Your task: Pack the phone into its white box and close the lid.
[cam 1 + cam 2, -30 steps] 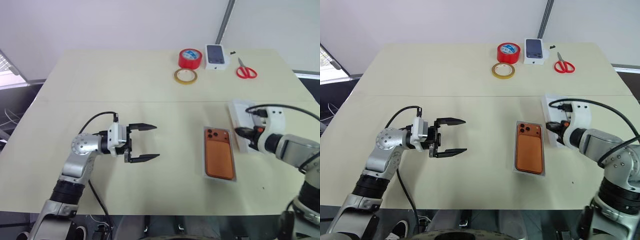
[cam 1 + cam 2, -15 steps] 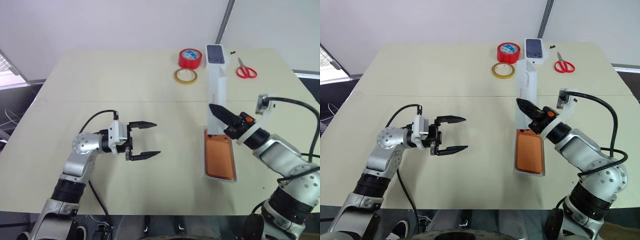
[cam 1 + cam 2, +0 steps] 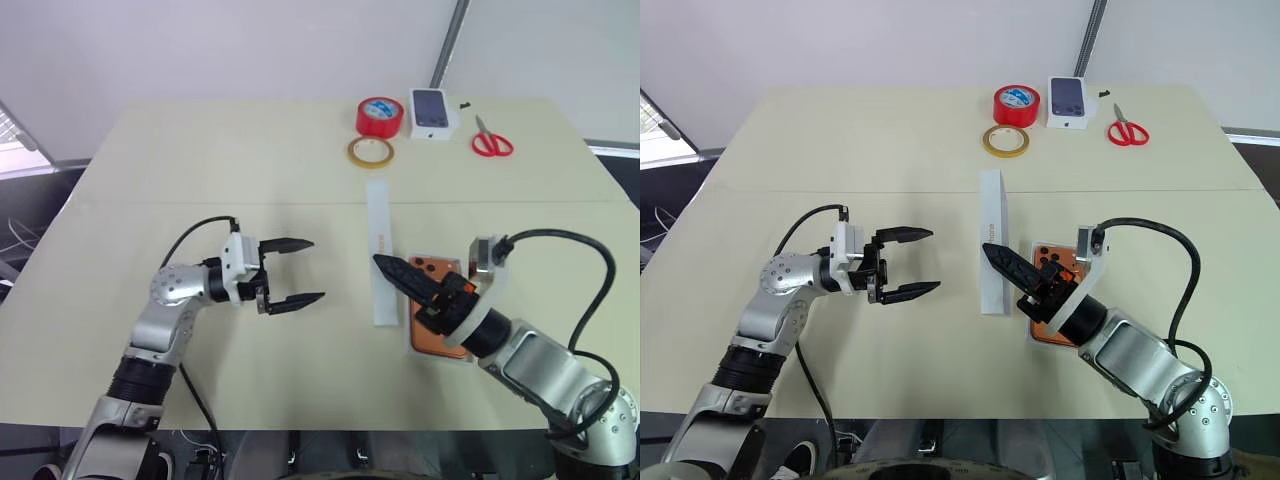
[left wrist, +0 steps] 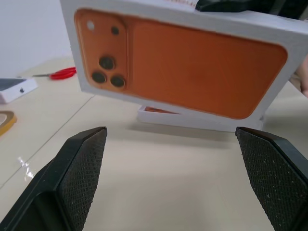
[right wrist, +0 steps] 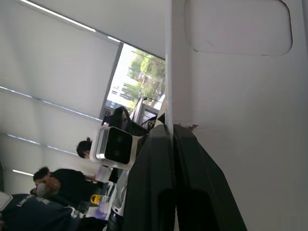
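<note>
Right gripper point(image 3: 1002, 258) pinches the lid point(image 3: 992, 255) on edge; left gripper point(image 3: 922, 262) gapes wide. Left wrist view shows the lid's printed orange face; head views show its white wall beside the phone point(image 3: 1060, 270).

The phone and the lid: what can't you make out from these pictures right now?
- The phone: in the head views the right gripper and its wrist cover its middle, so whether it lies flat in the white box cannot be told.
- The lid: the head views show it edge-on, and both wrist views cut it off at the frame.
</note>
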